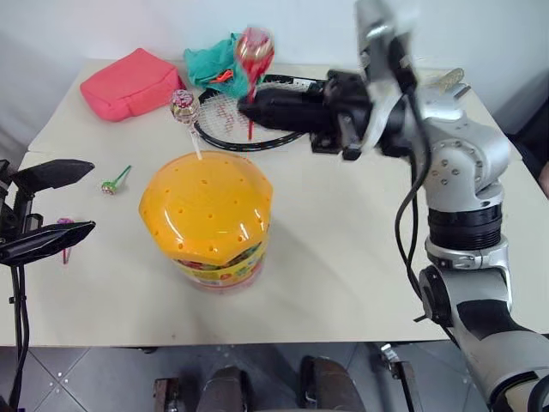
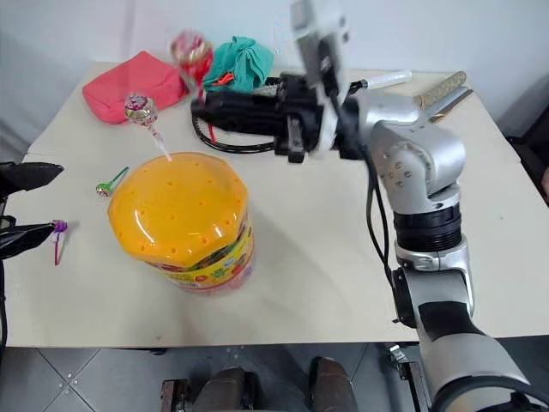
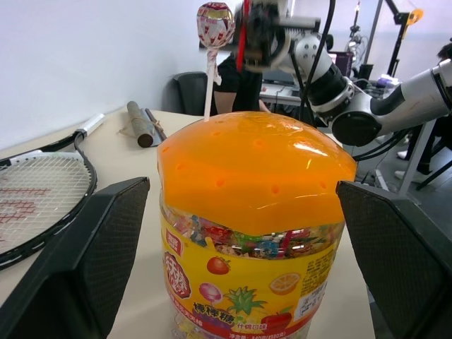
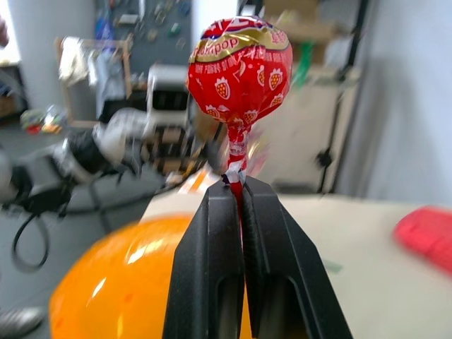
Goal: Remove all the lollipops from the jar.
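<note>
**A:** Right wrist view first: what does the right gripper (image 4: pixel 242 194) have?

**B:** Its fingers are pressed together on the stick of the red lollipop (image 4: pixel 239 70), just under the wrapped head. The candy stands upright above the fingertips, clear of the jar (image 1: pixel 208 219), whose orange lid (image 4: pixel 120 282) sits below and behind.

**A:** And nearest the robot on the table?

**B:** The left gripper (image 1: pixel 47 204) hangs at the table's left edge, jaws spread wide and holding nothing, facing the jar's side. The purple lollipop (image 1: pixel 65 230) lies on the table beside it, the green one (image 1: pixel 112 183) a little farther back. So 2 are out and down, 1 is in hand.

**A:** What's left in the jar?

**B:** 1: the pink-gold lollipop (image 1: pixel 184 106), its white stick planted in a hole near the lid's far edge, leaning away. Behind it lie a racket (image 1: pixel 225 116), a pink pouch (image 1: pixel 129 82) and a teal cloth (image 1: pixel 216 60).

**A:** How should the step in hand go?

**B:** I'd keep the grip firm and low on the stick, and carry the red one sideways, away from the pink-gold head, which stands close to the route. Set it flat on bare table, well apart from the jar, and let go only once the stick rests. A thin stick could twist in the fingers, so move slowly.
</note>
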{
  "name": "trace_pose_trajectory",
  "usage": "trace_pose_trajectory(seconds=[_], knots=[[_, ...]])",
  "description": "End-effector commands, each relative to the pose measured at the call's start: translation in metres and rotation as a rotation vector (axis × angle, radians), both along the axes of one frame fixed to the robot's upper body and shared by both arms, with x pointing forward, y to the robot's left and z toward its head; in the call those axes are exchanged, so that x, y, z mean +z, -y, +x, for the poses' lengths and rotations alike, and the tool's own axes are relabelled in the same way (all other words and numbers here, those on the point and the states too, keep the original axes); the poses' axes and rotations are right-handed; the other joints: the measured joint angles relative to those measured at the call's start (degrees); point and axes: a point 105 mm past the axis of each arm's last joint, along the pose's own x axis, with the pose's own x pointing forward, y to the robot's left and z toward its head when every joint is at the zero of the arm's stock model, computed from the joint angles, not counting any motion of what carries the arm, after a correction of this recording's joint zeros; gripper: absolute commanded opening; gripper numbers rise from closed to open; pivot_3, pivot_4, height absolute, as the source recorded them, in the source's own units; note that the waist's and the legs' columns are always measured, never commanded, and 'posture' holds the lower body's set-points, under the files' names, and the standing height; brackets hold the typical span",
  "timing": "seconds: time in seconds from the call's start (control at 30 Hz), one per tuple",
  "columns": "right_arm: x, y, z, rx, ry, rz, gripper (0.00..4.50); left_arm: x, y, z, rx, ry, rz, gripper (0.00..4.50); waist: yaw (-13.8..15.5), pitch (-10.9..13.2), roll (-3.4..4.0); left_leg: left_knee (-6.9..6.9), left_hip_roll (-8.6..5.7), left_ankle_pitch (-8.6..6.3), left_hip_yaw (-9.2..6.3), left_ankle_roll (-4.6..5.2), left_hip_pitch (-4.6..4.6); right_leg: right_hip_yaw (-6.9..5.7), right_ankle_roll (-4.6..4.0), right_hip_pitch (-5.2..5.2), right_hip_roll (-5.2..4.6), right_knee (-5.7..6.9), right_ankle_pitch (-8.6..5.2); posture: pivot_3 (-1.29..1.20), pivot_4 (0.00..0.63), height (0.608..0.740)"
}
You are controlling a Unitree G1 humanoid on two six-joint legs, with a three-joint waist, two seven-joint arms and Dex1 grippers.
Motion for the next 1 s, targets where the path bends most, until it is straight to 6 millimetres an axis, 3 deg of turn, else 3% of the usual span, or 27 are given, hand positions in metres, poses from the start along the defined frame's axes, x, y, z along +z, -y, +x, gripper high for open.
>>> trace_pose_trajectory(seconds=[0.03, 0.1, 0.2, 0.33, 0.43, 0.53, 0.67, 0.8, 0.83, 1.0], knots=[[0.031, 0.033, 0.003, -0.159, 0.073, 0.068, 0.02, 0.008, 0.001, -0.002, -0.030, 0.042, 0.004, 4.50, 0.08, 0.00, 0.00, -0.01, 0.00, 0.00, 0.00, 0.00, 0.00, 0.00, 0.00, 0.00, 0.00, 0.00, 0.00, 0.00, 0.150, 0.740], [0.034, 0.058, 0.018, -0.334, 0.053, 0.057, 0.02, 0.010, 0.001, -0.001, -0.037, 0.045, 0.000, 4.50, 0.26, 0.00, 0.00, -0.03, -0.02, 0.00, -0.02, 0.00, -0.01, -0.01, 0.00, -0.01, -0.01, 0.00, 0.00, 0.00, 0.150, 0.740], [0.012, 0.092, 0.037, -0.554, -0.030, -0.095, 0.02, 0.011, -0.002, -0.004, -0.047, 0.039, -0.003, 4.50, 0.27, -0.01, -0.01, -0.07, -0.05, -0.01, -0.04, 0.01, -0.02, 0.00, 0.00, -0.01, -0.05, -0.02, 0.00, 0.00, 0.150, 0.740], [-0.054, 0.158, 0.056, -0.890, -0.253, -0.402, 0.02, 0.012, -0.007, -0.009, -0.053, 0.026, 0.005, 4.50, 0.22, -0.01, -0.02, -0.16, 0.00, -0.02, 0.06, -0.01, -0.01, -0.04, 0.00, -0.04, -0.03, -0.08, 0.00, 0.00, 0.150, 0.740], [-0.097, 0.197, 0.063, -1.062, -0.385, -0.500, 0.02, 0.013, -0.008, -0.010, -0.059, 0.025, 0.004, 4.50, 0.14, 0.00, 0.01, -0.19, 0.00, -0.02, 0.31, -0.01, -0.02, 0.05, -0.03, -0.23, -0.08, -0.11, -0.01, 0.00, 0.150, 0.740], [-0.129, 0.223, 0.065, -1.180, -0.466, -0.571, 0.02, 0.012, -0.008, -0.010, -0.069, 0.022, 0.001, 4.50, 0.12, 0.00, 0.01, -0.19, 0.03, -0.02, 0.56, -0.01, -0.03, 0.14, -0.05, -0.36, -0.08, -0.07, -0.03, 0.00, 0.150, 0.740], [-0.164, 0.246, 0.068, -1.313, -0.571, -0.618, 0.02, 0.009, -0.009, -0.010, -0.072, 0.013, -0.005, 4.50, 0.12, 0.01, 0.03, -0.19, 0.03, -0.02, 0.78, -0.01, -0.07, 0.39, -0.05, -0.59, -0.07, 0.02, -0.03, 0.00, 0.150, 0.740], [-0.187, 0.253, 0.068, -1.367, -0.643, -0.612, 0.02, 0.007, -0.009, -0.008, -0.060, 0.006, -0.016, 4.50, 0.17, 0.01, 0.03, -0.18, 0.05, -0.02, 0.80, -0.01, -0.07, 0.39, -0.05, -0.59, -0.06, 0.02, -0.03, 0.00, 0.150, 0.740], [-0.189, 0.254, 0.068, -1.375, -0.649, -0.601, 0.48, 0.006, -0.009, -0.007, -0.060, 0.004, -0.017, 4.50, 0.18, 0.01, 0.03, -0.19, 0.05, -0.02, 0.80, -0.01, -0.07, 0.39, -0.05, -0.59, -0.06, 0.01, -0.03, 0.00, 0.150, 0.740], [-0.186, 0.249, 0.063, -1.359, -0.615, -0.561, 1.98, 0.006, -0.007, -0.005, -0.062, 0.008, -0.022, 4.50, 0.37, 0.03, 0.05, -0.17, 0.04, -0.02, 0.82, 0.00, -0.10, 0.43, -0.05, -0.61, -0.07, 0.01, -0.03, 0.00, 0.150, 0.740]])
